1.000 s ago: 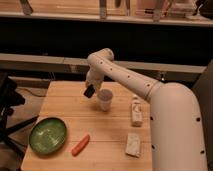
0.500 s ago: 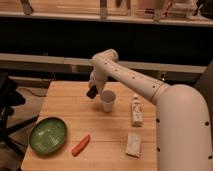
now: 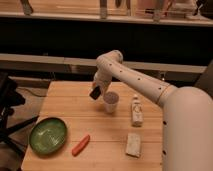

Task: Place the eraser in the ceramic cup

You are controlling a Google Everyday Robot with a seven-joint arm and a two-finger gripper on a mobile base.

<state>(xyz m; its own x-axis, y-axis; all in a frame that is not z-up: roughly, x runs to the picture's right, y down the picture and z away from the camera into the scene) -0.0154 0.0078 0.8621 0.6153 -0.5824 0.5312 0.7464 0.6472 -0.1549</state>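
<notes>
The ceramic cup (image 3: 111, 102), small and whitish-grey, stands upright near the middle of the wooden table (image 3: 105, 132). My gripper (image 3: 95, 92) hangs just left of the cup's rim, close to it, at the end of the white arm that reaches in from the right. The gripper's tip is dark, and I cannot tell whether it holds anything. A whitish rectangular block (image 3: 133, 145), possibly the eraser, lies flat at the table's front right, well away from the gripper.
A green bowl (image 3: 48, 135) sits at the front left. An orange carrot-like object (image 3: 81, 145) lies beside it. A whitish bottle-shaped object (image 3: 136, 111) lies right of the cup. A dark chair (image 3: 7, 107) stands left of the table.
The gripper has edged right beside the cup. The cup appears to sit a little further right than before. The other objects have not moved.
</notes>
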